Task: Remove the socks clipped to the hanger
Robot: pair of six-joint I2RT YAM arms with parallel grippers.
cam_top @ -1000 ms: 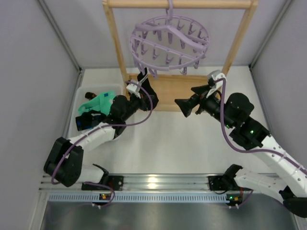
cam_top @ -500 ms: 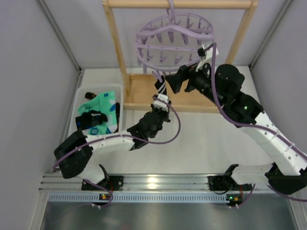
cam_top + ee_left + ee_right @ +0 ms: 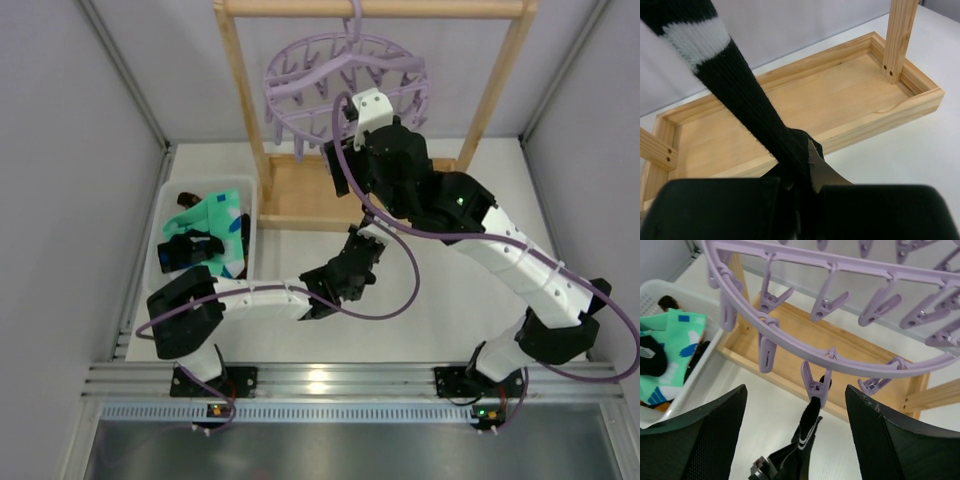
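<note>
The lilac hanger (image 3: 345,80) hangs from the wooden frame's top bar. In the right wrist view one peg (image 3: 816,386) on its ring (image 3: 840,362) clips a black sock with white stripes (image 3: 808,426). The sock runs taut down to my left gripper (image 3: 774,467). My left gripper (image 3: 800,175) is shut on the sock's lower part (image 3: 740,95), in front of the frame's base; from above it shows at mid-table (image 3: 362,248). My right gripper (image 3: 796,390) is open, its fingers (image 3: 705,435) either side of that peg without touching it. From above it sits just under the ring (image 3: 338,168).
A white bin (image 3: 165,200) at the left holds mint-green (image 3: 212,215) and black socks. The light wooden frame has two posts (image 3: 240,90) and a base tray (image 3: 805,100) under the hanger. Grey walls close both sides.
My left gripper has moved right and nearer along the table, pulling the black sock taut. My right arm has swung up and left, bringing its open gripper around the peg.
</note>
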